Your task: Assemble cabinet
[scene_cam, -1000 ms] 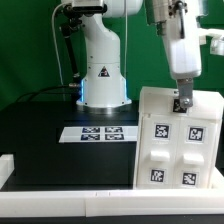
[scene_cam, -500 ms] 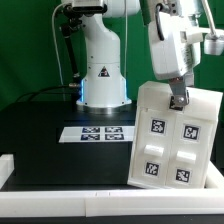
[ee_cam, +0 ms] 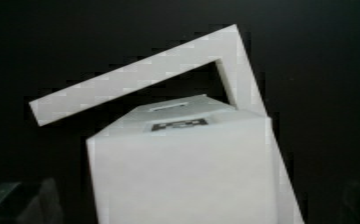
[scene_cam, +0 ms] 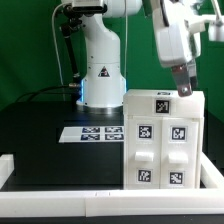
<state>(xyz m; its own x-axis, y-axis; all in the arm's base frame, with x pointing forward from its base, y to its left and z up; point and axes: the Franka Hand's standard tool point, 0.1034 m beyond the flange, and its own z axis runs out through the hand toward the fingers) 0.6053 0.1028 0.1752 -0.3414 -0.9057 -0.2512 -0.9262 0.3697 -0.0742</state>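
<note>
— So, nearest the exterior camera, what do you make out?

— First the white raised border (scene_cam: pixel 60 180) along the front of the black table (scene_cam: pixel 40 125). Just behind it, toward the exterior view's right, stands the cabinet (scene_cam: pixel 163 140), upright on the table, its front face turned to the camera. That face carries two tall doors side by side, each with two black-and-white square tags, and one more tag sits on the cabinet's top surface.

— And the pincer?

— The gripper (scene_cam: pixel 186 90) is at the cabinet's top edge, on the exterior view's right end of it, hanging from the arm above. Its fingers are parted. In the wrist view the cabinet (ee_cam: pixel 177 165) fills the lower part of the picture, a tag showing on its upper surface, but the fingertips are only faint blurs at the picture's edge.

— Farther back?

— The marker board (scene_cam: pixel 92 133) lies flat on the table, beside the cabinet on the exterior view's left. Behind it rises the robot base (scene_cam: pixel 103 70), white, with a blue glow at its foot.
</note>
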